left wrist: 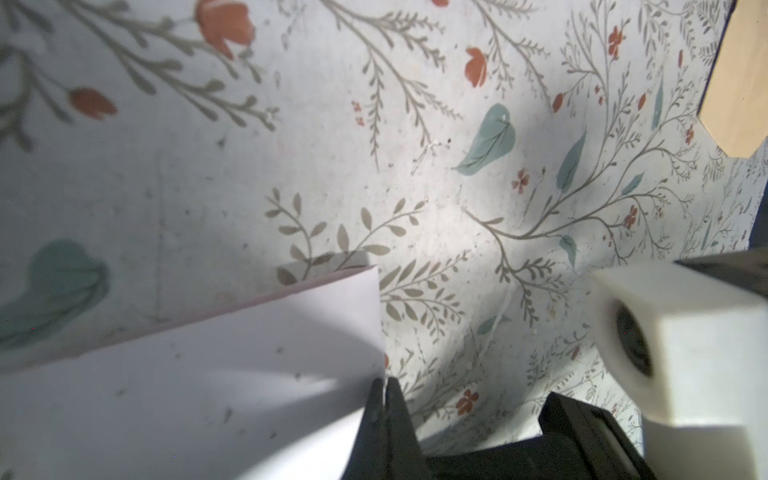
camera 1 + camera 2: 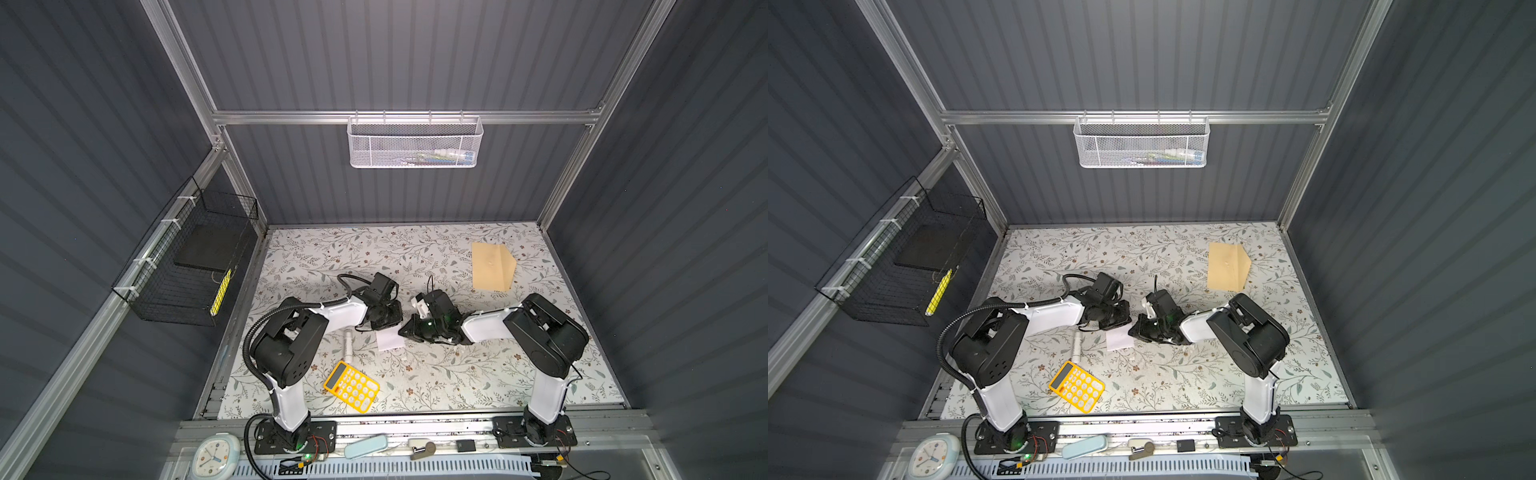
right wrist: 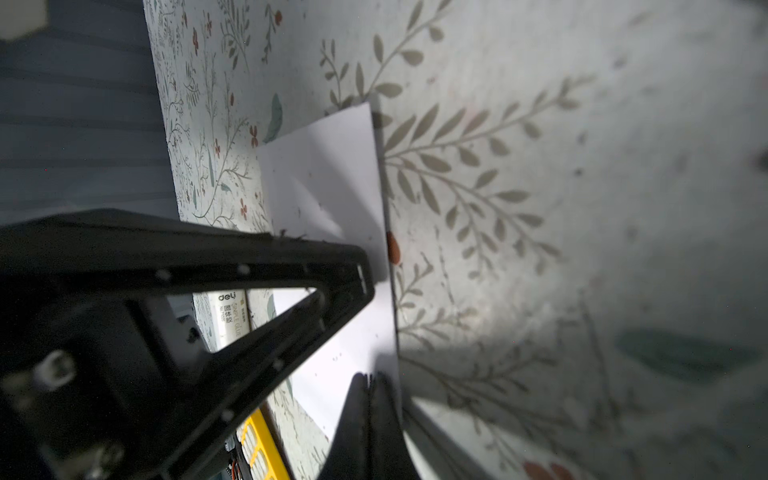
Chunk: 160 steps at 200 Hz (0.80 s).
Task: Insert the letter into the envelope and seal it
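You had the left fingers (image 1: pixel 374 411) and the right fingers (image 3: pixel 384 399) both clenched on one edge of the letter (image 2: pixel 390 338) at the middle of the desk (image 2: pixel 436 386), with the envelope (image 2: pixel 492 266) lying well apart toward the far right, nearer your right arm, its flap pointing right.

I'm looking into a booth of dark grey ribbed walls (image 2: pixel 415 54) braced by aluminium rails (image 2: pixel 291 117). A white mesh basket (image 2: pixel 395 145) hangs from the back rail, and a black wire basket (image 2: pixel 166 299) hangs from the side one. The counter (image 2: pixel 457 382) wears a leafy floral print, with bright patches and soft shadows across it.
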Motion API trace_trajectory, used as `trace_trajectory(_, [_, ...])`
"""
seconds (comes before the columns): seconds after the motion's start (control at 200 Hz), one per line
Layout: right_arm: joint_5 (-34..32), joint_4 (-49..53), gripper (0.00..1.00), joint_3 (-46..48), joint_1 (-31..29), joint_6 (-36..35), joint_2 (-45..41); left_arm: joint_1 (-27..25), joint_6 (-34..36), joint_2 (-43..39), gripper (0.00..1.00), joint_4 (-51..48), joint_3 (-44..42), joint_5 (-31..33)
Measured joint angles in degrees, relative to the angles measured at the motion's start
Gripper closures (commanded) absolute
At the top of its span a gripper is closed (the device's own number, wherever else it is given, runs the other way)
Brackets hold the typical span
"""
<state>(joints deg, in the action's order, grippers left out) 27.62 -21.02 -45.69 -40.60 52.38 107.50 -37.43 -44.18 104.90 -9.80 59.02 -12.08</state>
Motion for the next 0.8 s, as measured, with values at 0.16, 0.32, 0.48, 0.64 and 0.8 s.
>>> trace_trajectory(0.16, [0.0,0.0,0.98,0.0,0.0,0.0,0.0,0.0,0.0,0.5,1.0,0.5,0.0,-0.7])
trace_trajectory(0.32, [0.0,-0.1,0.98,0.1,0.0,0.0,0.0,0.0,0.0,0.6,1.0,0.5,0.1,-0.6])
trace_trajectory(0.48, [0.0,-0.5,0.98,0.3,0.0,0.0,0.0,0.0,0.4,1.6,1.0,0.4,1.4,0.6])
trace_trajectory(0.64, [-0.1,-0.8,0.98,0.4,-0.1,0.0,0.0,0.0,1.1,3.6,1.0,1.0,3.9,2.6])
trace_trajectory(0.8, [-0.1,-1.1,0.98,0.6,-0.1,0.0,0.0,0.9,1.6,4.8,1.0,1.4,5.6,5.4])
